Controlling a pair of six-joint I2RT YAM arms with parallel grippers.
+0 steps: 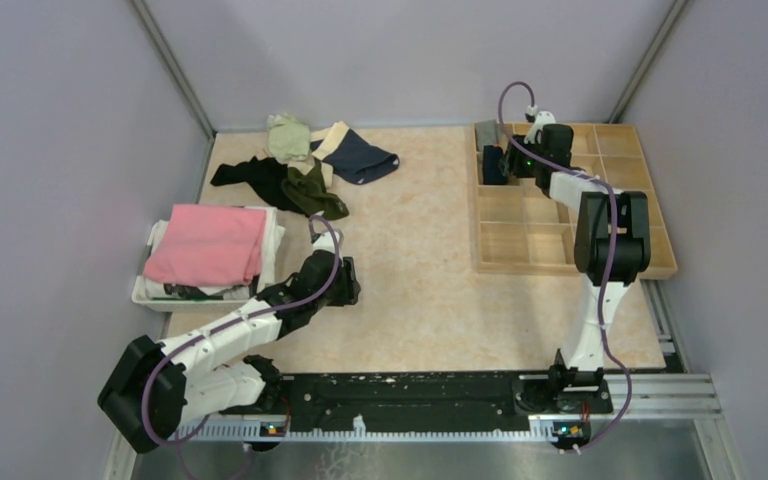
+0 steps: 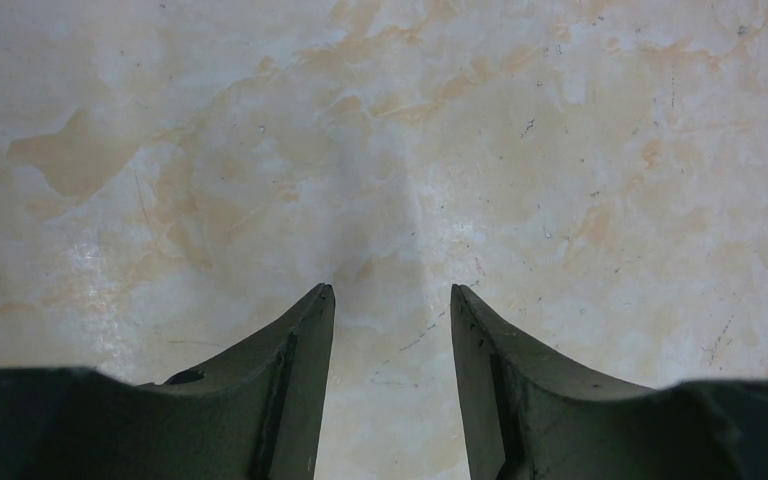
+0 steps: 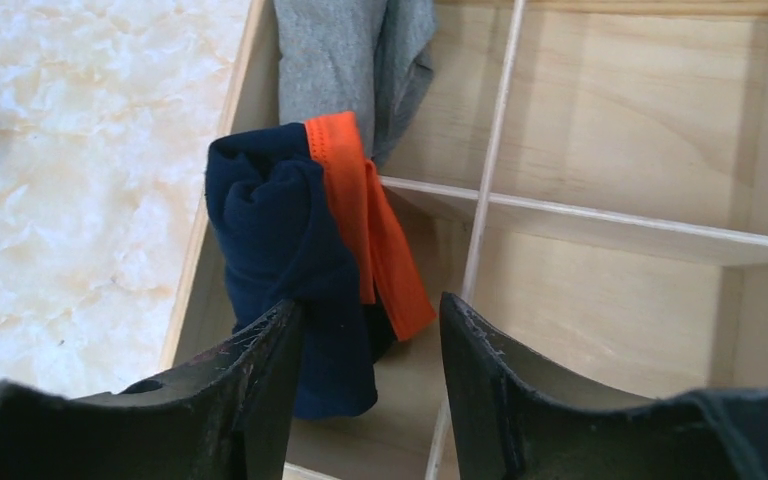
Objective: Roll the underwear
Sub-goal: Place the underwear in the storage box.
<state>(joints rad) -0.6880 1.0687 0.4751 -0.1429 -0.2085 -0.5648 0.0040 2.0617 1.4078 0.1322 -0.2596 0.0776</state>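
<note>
Low left in the overhead view, the left gripper (image 2: 390,290) hangs over the marbled table (image 2: 520,130), fingers spread on nothing, with a pink cloth (image 1: 210,243) folded on a white bin (image 1: 142,291) beside it. Upper right, the right gripper (image 3: 370,298) stands spread in a wooden tray (image 3: 610,110), its left finger touching a navy roll (image 3: 280,220) with an orange band, a gap at the other finger; a grey bundle (image 3: 345,60) sits in the compartment beyond. More underwear (image 1: 305,170) lies heaped at the table's upper left.

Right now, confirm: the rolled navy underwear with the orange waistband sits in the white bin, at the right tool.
Wrong container: the rolled navy underwear with the orange waistband sits in the wooden divider tray, at the right tool. Right wrist view shows it.
</note>
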